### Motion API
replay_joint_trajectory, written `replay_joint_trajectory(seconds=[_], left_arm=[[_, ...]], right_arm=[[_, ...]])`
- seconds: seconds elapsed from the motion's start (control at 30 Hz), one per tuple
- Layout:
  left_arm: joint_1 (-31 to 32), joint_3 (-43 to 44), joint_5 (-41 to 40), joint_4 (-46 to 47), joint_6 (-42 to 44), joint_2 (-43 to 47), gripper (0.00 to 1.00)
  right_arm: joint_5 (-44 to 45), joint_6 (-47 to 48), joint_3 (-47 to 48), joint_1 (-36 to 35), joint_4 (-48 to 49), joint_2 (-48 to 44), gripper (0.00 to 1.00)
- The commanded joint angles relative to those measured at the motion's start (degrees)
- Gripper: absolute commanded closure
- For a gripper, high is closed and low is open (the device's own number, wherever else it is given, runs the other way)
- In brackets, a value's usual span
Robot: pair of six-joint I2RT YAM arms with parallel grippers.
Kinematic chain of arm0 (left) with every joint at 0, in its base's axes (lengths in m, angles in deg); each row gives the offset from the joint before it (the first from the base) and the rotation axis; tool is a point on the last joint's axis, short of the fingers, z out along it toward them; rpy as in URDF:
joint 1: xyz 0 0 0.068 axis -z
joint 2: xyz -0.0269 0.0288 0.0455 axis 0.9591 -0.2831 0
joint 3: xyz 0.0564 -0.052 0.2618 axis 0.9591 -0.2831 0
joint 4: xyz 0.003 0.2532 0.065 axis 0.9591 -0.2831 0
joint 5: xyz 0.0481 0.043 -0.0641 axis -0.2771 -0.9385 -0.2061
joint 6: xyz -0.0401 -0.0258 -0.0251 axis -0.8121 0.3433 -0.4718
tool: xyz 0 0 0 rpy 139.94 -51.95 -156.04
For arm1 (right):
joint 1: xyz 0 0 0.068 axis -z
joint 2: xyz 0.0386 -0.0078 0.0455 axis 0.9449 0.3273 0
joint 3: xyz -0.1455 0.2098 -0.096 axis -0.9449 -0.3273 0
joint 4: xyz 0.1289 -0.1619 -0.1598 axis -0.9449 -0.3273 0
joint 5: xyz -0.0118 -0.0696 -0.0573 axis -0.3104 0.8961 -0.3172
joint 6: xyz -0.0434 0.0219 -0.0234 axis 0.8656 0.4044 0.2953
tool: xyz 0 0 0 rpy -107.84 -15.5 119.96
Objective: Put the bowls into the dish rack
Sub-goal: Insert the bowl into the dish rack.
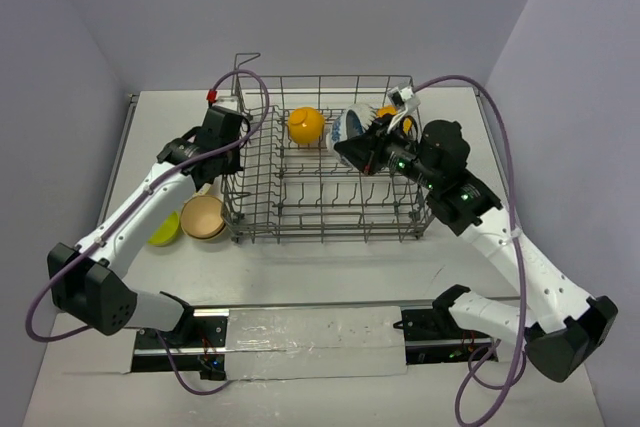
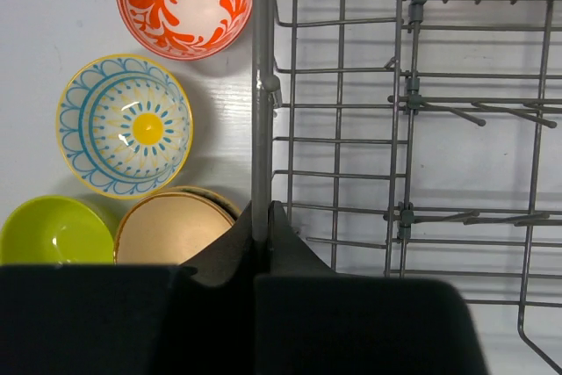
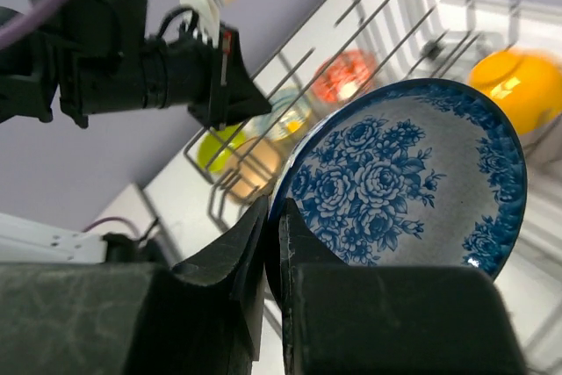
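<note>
The grey wire dish rack stands mid-table. My left gripper is shut on the rack's left top rim wire, pinched between the jaws at the fingertips. My right gripper is shut on the rim of the blue-patterned bowl, holding it on edge over the rack's back rows; the wrist view shows its floral inside and the grip point. One orange-yellow bowl sits in the rack; a second shows behind the right gripper.
Outside the rack's left side lie the red-and-white bowl, a white bowl with blue and yellow stripes, the lime green bowl and the tan bowl. Upright tines fill the rack floor. A raised handle marks the back left corner.
</note>
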Motion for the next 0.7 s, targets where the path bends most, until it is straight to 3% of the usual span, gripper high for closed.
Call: replay_joint_trajectory(seconds=[0.0,0.33,0.67], left_arm=[[0.07,-0.19,2.34,1.14,1.38,2.86,1.00],[0.25,-1.42,3.84,3.34,0.32,3.30,1.00],[0.86,-5.54,5.33,7.56,0.50,3.48,1.00]], right_arm=[[-7.33,-11.27,-3.53,0.67,16.63,0.16,1.00],[-10.59,-27.10,-16.01,1.03,39.13,5.43,1.00],[-12.88,-32.82,-15.94,0.85,51.02,16.77,1.00]])
